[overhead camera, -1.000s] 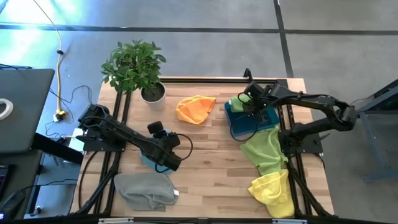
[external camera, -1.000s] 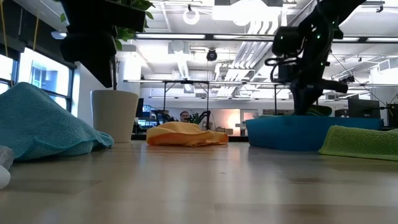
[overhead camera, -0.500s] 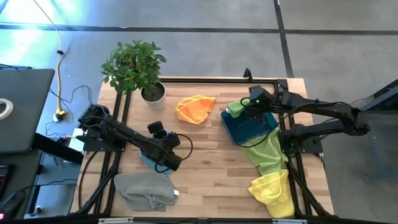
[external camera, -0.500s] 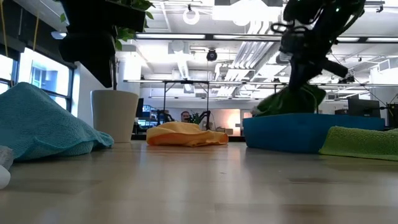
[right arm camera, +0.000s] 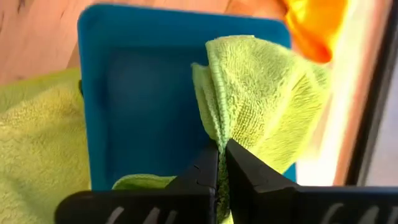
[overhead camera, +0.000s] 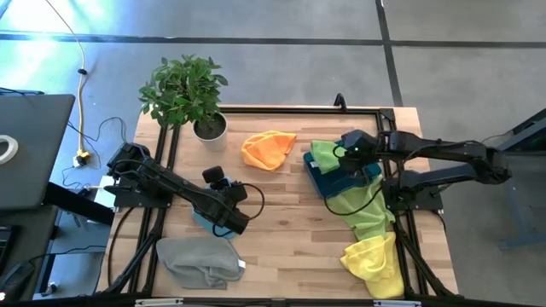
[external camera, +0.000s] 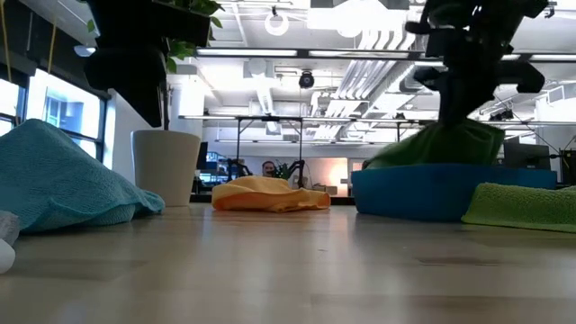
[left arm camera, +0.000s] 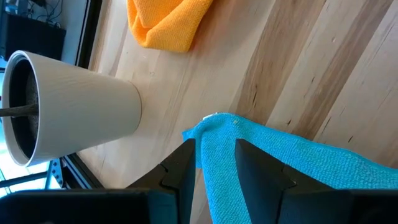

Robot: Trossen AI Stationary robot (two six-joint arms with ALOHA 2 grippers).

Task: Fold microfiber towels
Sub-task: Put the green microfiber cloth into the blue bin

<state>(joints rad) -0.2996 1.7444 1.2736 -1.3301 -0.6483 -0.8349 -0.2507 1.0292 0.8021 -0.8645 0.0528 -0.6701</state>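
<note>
Right now the right end effector (right arm camera: 219, 163) is pinched tight on the green towel (right arm camera: 261, 93); it holds the cloth up above the blue bin (right arm camera: 143, 112), and the towel hangs down over the bin's edge; in the high view that end effector (overhead camera: 345, 152) sits over the bin (overhead camera: 345, 175) on the right side of the table (overhead camera: 281, 213); in the low view the green towel (external camera: 441, 146) bulges up above the bin's rim (external camera: 414, 191).

The left end effector (left arm camera: 214, 165) is raised over the table, left of the middle; its two fingers (left arm camera: 186, 171) are partly open above the light blue towel (left arm camera: 292, 174), holding nothing, which rests on the table; in the high view the left end effector (overhead camera: 232, 220) covers most of that towel.

The orange towel (overhead camera: 269, 149) lies in a bunch near the back of the table, between the potted plant (overhead camera: 189, 94) and the bin; the lime green towel (overhead camera: 365, 205) is draped from the bin toward the front; the yellow towel (overhead camera: 375, 263) is crumpled at the front right corner; the grey towel (overhead camera: 198, 260) lies in a heap at the front left; the white pot (left arm camera: 74, 112) stands near the orange towel.
</note>
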